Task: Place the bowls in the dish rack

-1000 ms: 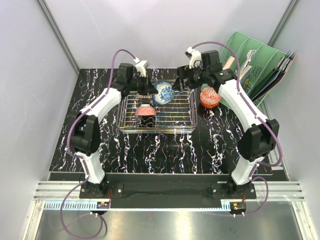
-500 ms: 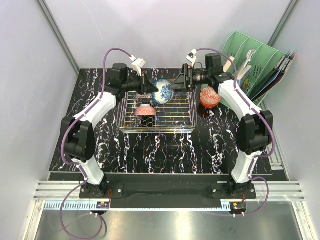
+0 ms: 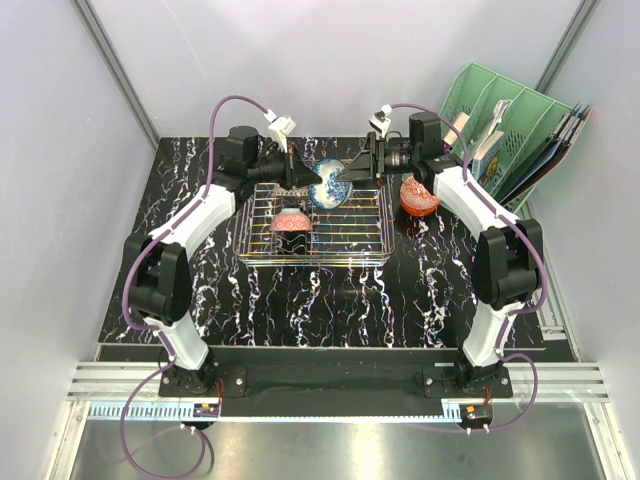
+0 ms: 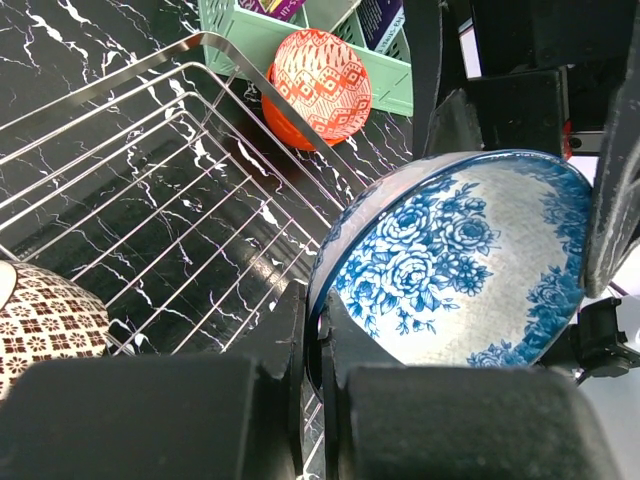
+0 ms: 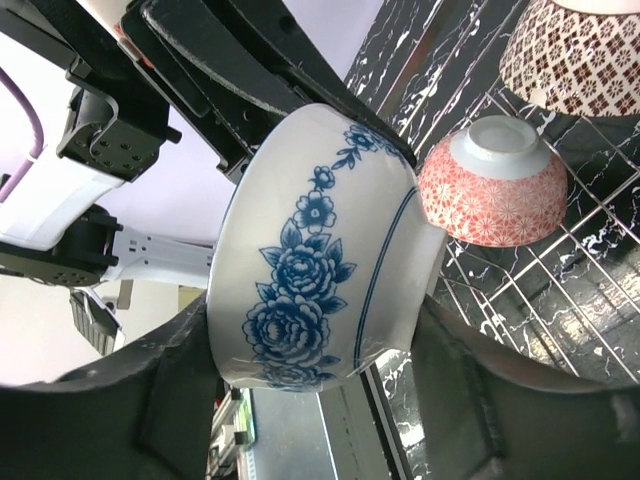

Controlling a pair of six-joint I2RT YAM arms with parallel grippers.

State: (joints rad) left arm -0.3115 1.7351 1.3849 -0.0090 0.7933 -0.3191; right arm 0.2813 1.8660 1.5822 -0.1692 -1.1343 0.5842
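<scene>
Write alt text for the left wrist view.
The left hand grips a blue-and-white floral bowl by its rim over the dish rack, the right hand around its far side. Beyond, an orange patterned bowl sits beside a green organiser.

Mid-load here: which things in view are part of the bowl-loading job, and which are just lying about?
Job:
blue-and-white bowl, rim pinched by the left gripper, right gripper astride it
pink-red bowl and dark-red patterned bowl, in the dish rack
orange-red bowl, beside the rack

Lying about:
green file organiser
folders in it
</scene>
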